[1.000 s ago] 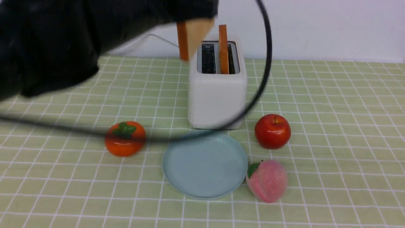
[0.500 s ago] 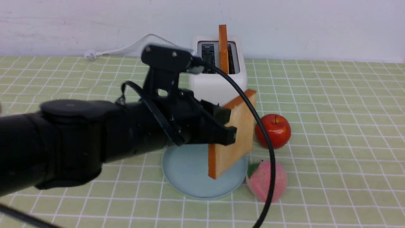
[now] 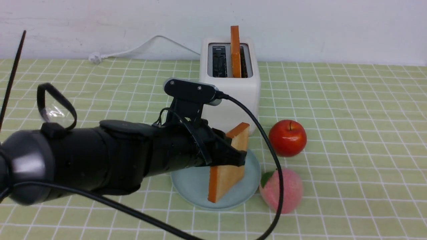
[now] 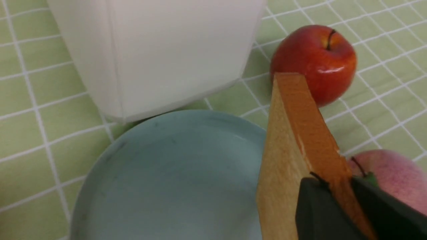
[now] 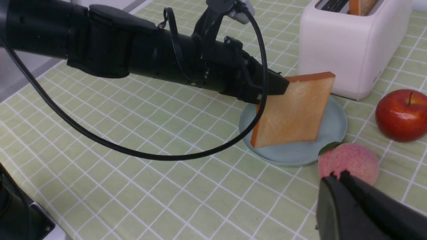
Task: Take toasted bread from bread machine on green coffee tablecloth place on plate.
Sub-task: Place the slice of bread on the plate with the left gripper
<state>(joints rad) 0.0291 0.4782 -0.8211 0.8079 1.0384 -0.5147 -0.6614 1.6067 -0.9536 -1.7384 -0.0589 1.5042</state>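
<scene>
We see that the square golden-tan slice of toast with orange-brown crust (image 3: 232, 176) has come down toward the round, shallow, pale blue-green plate (image 3: 193, 186) since half a second ago and now stands on edge over it. The black left gripper (image 4: 340, 196) pinches it by one crust edge. It should soon be ready to lay down, though tilting it flat probably comes first. The second slice (image 3: 235, 55) is in the white boxy two-slot toaster (image 3: 230, 96), so we judge the job about half done at best.

We cannot tell whether the held slice's lower edge touches the plate. In the front view the left arm covers part of the slice and plate; the far side of the toaster is hidden too. The dark right gripper (image 5: 343, 190) shows only in its own wrist view, cut off at the border, its fingers closed on nothing.
</scene>
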